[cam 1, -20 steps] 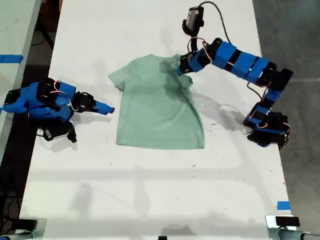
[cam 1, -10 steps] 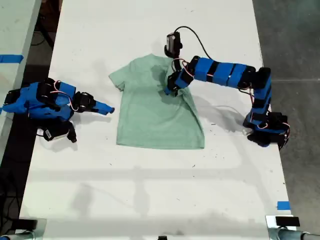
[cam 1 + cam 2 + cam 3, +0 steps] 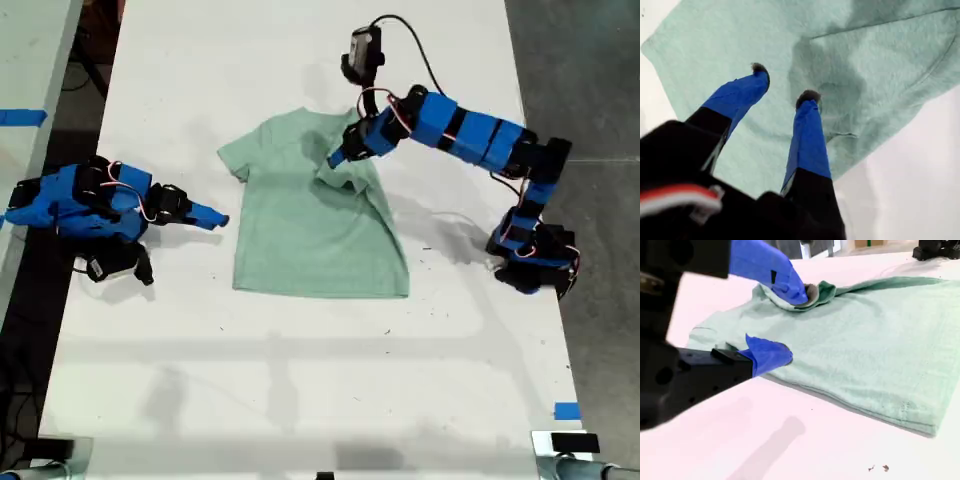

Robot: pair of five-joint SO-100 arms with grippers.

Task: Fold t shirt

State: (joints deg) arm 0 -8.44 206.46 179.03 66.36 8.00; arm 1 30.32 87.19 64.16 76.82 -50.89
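The t shirt (image 3: 310, 230) lies spread on the white desk (image 3: 300, 380). It sits about midway between the desk's long edges and nearer the end at the exterior view's top, neck toward that end and hem (image 3: 320, 290) toward the other. The sleeve (image 3: 235, 158) on the exterior view's left lies flat. The other sleeve (image 3: 345, 178) is rumpled and turned in over the chest.

My first gripper (image 3: 785, 82) hangs over that bunched sleeve with its jaws apart and nothing between them; I cannot tell whether the tips touch the cloth. My second gripper (image 3: 790, 322) rests low on the desk just beside the shirt's edge on the exterior view's left, jaws also apart and empty.

The cloth looks thin, light and limp. It should drape and crease wherever it is lifted, and may drag or slide on the smooth desk rather than hold its shape. I judge the best hold is a pinch on a doubled edge, at the sleeve seam or a hem corner. Lifting it only a little should keep the rest lying flat.
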